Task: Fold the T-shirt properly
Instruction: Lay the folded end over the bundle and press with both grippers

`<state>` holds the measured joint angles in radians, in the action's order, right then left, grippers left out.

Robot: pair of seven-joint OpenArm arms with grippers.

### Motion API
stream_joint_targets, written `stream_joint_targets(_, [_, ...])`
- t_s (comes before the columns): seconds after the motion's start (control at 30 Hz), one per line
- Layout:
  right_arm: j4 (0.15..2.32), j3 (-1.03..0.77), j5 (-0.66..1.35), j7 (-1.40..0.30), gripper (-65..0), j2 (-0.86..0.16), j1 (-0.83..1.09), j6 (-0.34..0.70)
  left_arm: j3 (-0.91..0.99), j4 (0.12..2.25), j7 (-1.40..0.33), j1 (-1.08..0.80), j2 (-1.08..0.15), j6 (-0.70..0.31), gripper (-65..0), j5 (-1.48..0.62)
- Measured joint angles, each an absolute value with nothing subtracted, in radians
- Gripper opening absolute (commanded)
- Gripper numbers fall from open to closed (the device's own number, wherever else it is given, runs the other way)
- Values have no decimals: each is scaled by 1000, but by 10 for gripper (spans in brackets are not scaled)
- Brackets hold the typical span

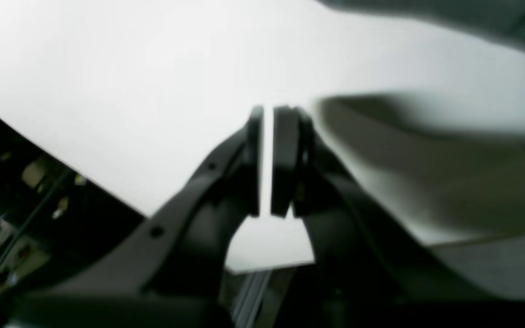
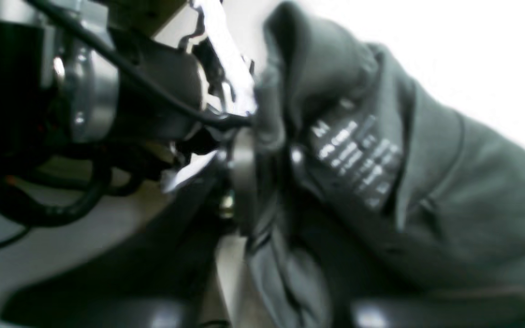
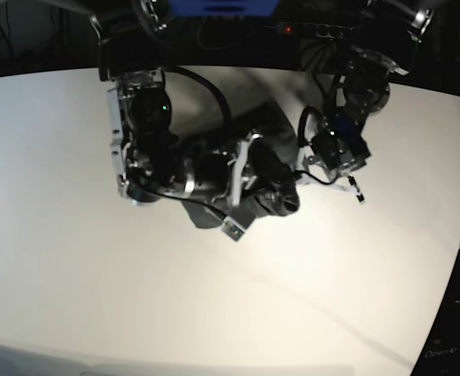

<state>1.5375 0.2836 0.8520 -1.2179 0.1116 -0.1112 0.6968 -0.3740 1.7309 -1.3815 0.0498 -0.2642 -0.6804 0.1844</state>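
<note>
Clearly the fold is only mid-way: the T-shirt (image 2: 426,182) is a bunched dark heap on the white worktop (image 3: 73,235), not yet a flat rectangle. The right claw (image 2: 267,173) is buried in the cloth beside the neck label, with fabric bunched between its fingers; whether it grips firmly I cannot tell. The left claw (image 1: 267,159) is pressed nearly together, holding nothing, with the shirt just to its side. So crumpled, the shirt shows no clear long axis or heading. Next, I judge, the cloth needs spreading flat before any fold.
</note>
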Motion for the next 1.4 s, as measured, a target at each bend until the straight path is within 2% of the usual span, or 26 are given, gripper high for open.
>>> stream_joint_targets(0.13, [1465,283,933,-1209,-309,85,-136,692,-376,1742,-1369,42,-285,-691,-619,168])
stream_joint_targets(0.23, [1462,283,961,-1196,-248,75,-141,689,-376,1748,-1352,41,-286,-688,-619,165])
stream_joint_targets(0.37, [1454,283,999,-1199,-200,63,-134,687,-376,1749,-1350,33,-292,-693,-619,147])
stream_joint_targets(0.57, [1454,283,1023,-1194,-205,49,-139,684,-376,1755,-1342,36,-294,-693,-619,141])
stream_joint_targets(0.63, [1454,283,1025,-1211,-225,45,-153,688,-376,1755,-1329,36,-293,-691,-619,138])
stream_joint_targets(0.7, [1455,287,1034,-1215,-293,34,-164,692,-376,1757,-1322,37,-288,-689,-619,138])
stream_joint_targets(0.87, [1453,307,1098,-1244,-575,2,-185,712,-377,1771,-1299,17,-282,-658,-619,141])
stream_joint_targets(0.93, [1454,312,1115,-1250,-649,0,-194,723,-377,1773,-1298,20,-281,-657,-619,146])
stream_joint_targets(1.23, [1454,346,1176,-1268,-644,-80,-270,734,-381,1773,-1255,16,-264,-645,-619,143])
stream_joint_targets(1.27, [1455,336,1073,-1193,-644,-99,-294,706,-383,1777,-1278,1,-274,-704,-619,119])
stream_joint_targets(1.3, [1441,333,986,-1225,-644,-131,-336,671,-391,1787,-1247,-24,-279,-701,-619,84])
stream_joint_targets(1.33, [1435,321,972,-1267,-644,-173,-369,686,-400,1786,-1238,-51,-273,-700,-619,68])
stream_joint_targets(1.4, [1444,304,1024,-1201,-644,-209,-393,687,-408,1781,-1248,-69,-265,-702,-619,72])
